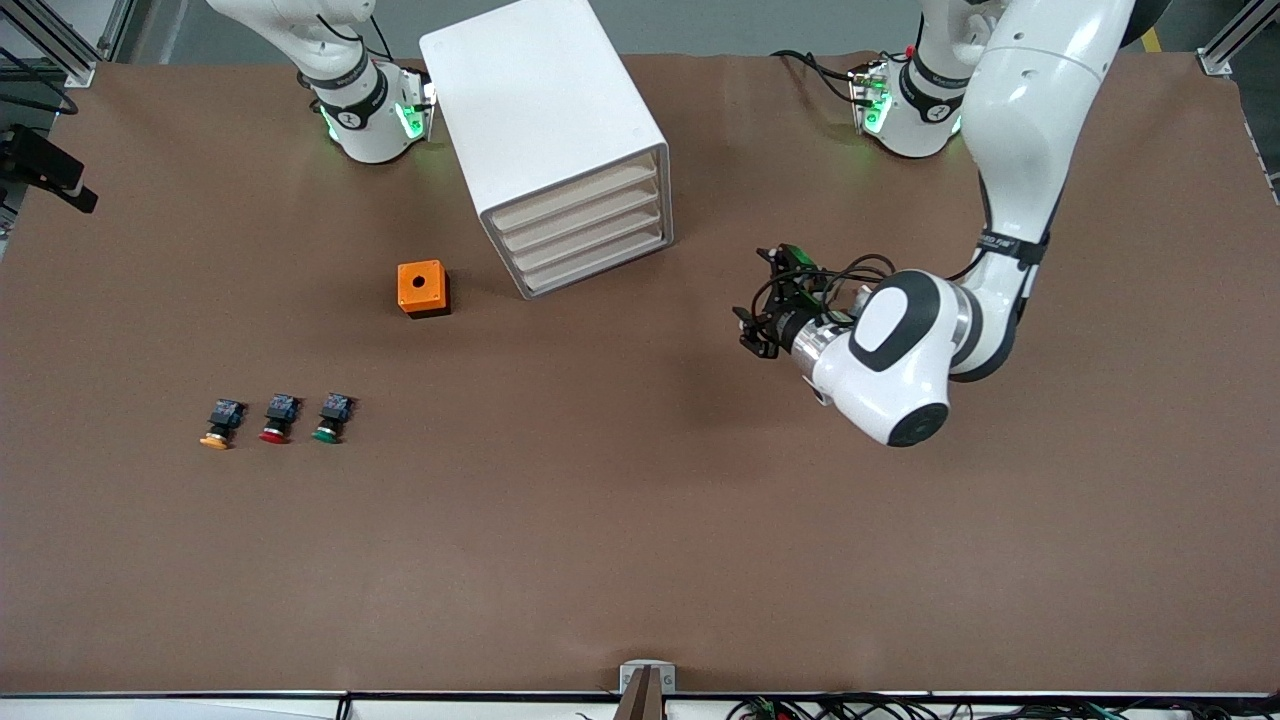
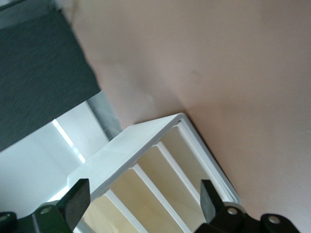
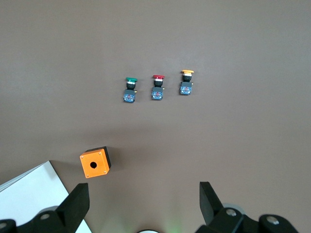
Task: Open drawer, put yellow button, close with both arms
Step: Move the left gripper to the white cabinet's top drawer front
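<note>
Drawer [image 1: 590, 232] shut in cabinet [image 1: 545, 130], just ahead of left gripper [image 1: 762, 300], jaws apart, empty. Step: approach. Next: catch the front strip. Right gripper [image 3: 145, 204] waits spread high over table.
</note>
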### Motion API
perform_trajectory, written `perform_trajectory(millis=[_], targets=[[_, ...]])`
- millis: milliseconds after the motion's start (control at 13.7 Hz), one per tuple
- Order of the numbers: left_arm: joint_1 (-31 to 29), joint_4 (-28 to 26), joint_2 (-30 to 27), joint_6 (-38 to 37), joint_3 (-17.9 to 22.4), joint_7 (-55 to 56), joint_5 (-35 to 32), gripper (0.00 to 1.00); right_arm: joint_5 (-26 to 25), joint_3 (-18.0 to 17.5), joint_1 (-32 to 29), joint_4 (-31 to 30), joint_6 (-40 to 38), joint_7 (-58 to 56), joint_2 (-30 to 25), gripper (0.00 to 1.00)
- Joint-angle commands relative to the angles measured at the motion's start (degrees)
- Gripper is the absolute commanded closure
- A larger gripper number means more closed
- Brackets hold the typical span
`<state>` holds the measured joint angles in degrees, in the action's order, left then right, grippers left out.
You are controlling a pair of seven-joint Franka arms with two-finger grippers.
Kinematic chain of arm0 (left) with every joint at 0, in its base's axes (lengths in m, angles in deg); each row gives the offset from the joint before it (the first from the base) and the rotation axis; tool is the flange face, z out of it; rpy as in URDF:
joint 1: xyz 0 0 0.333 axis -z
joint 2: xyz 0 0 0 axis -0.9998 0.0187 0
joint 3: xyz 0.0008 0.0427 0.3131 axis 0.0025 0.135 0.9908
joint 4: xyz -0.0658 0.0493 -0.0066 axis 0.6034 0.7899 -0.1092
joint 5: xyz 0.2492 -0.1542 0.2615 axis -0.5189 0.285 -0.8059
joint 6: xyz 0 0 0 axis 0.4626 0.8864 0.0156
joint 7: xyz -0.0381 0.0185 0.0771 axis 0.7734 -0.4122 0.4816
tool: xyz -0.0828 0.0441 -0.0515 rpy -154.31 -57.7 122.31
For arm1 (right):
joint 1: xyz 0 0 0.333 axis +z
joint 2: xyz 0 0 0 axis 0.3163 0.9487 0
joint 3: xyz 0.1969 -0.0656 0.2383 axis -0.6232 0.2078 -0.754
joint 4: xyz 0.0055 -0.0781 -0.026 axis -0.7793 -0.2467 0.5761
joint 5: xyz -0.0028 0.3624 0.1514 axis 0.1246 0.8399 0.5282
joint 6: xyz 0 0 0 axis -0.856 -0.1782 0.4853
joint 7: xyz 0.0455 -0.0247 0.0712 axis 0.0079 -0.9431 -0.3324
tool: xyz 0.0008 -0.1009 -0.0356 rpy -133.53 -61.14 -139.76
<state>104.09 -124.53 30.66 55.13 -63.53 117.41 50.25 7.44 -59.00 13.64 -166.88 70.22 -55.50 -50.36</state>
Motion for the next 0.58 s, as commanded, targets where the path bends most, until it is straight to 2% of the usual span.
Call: perform_trajectory(millis=[0,219,365,511], targets=[[0.3,1.9,2.9,-3.1,-0.8,7.5,3.2,0.0,-0.2,-0.3,-0.7,-0.2,0.0,-0.5,-0.4,0.0],[0.4,2.1,3.8,-5.5,-1.0,11.2,6.4,0.0,-0.2,-0.3,-0.7,-0.2,0.0,-0.5,-0.4,0.0],[0.4,2.6,4.6,-8.6,-0.9,15.5,12.5,0.0,-0.2,-0.4,-0.7,-0.2,0.0,-0.5,-0.4,0.0],[0.6,3.0,5.8,-9.0,-0.9,21.5,15.8,0.0,-0.2,-0.3,-0.7,-0.2,0.0,-0.5,-0.4,0.0]])
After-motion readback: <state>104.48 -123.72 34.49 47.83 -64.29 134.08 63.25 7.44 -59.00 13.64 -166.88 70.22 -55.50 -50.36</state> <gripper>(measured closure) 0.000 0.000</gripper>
